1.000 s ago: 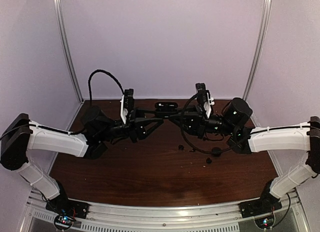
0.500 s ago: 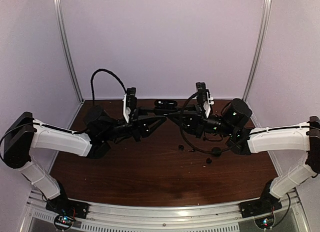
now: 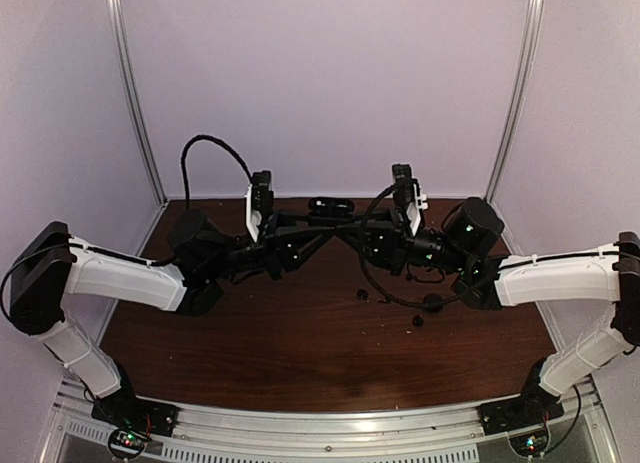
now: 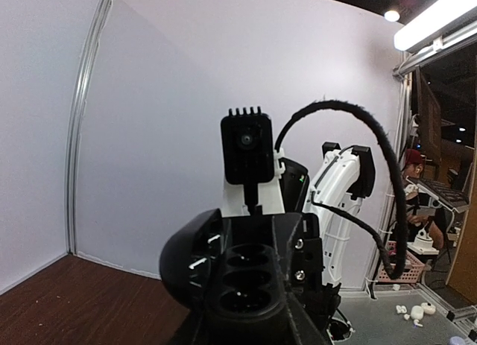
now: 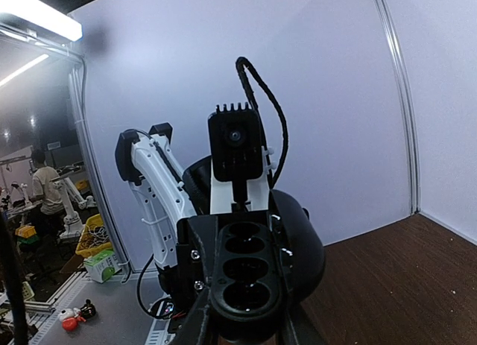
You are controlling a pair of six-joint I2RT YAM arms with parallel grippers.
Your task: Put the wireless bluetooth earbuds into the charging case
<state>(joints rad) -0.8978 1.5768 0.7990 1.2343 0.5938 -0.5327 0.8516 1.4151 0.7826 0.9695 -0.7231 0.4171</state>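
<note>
While the dark wood table [image 3: 250, 353] lies mostly in plain view, the left arm [image 3: 120, 278] and the right arm [image 3: 555, 278] reach inward and meet nose to nose above its far middle. The left gripper [image 3: 320, 230] points right and the right gripper [image 3: 347, 230] points left, with their tips almost together. How wide either pair of fingers stands I cannot tell. From above they are black against black. Each wrist view is filled by the opposite gripper's body, with the right wrist camera [image 4: 246, 145] facing the left view and the left wrist camera [image 5: 235, 140] facing the right one. A black cable [image 3: 395, 299] sags in a loop from the right gripper back to the right arm.

Just behind the meeting tips, up near the back wall, is a small black oblong with a few pale specks on it, which appears to be the charging case [image 3: 332, 205]. It looks smooth and is far smaller than either gripper. It lies close against both sets of fingers, but whether either one clamps it is unclear. Its long axis runs left to right, along the line from one gripper to the other. Which end is which cannot be made out.

Smallest are the earbuds [image 3: 362, 294], tiny black rounded dots lying loose on the wood. One is in front of the right gripper. The other earbud [image 3: 417, 320] is nearer and further right, just beside the sagging cable. Both are well apart from the case.
</note>
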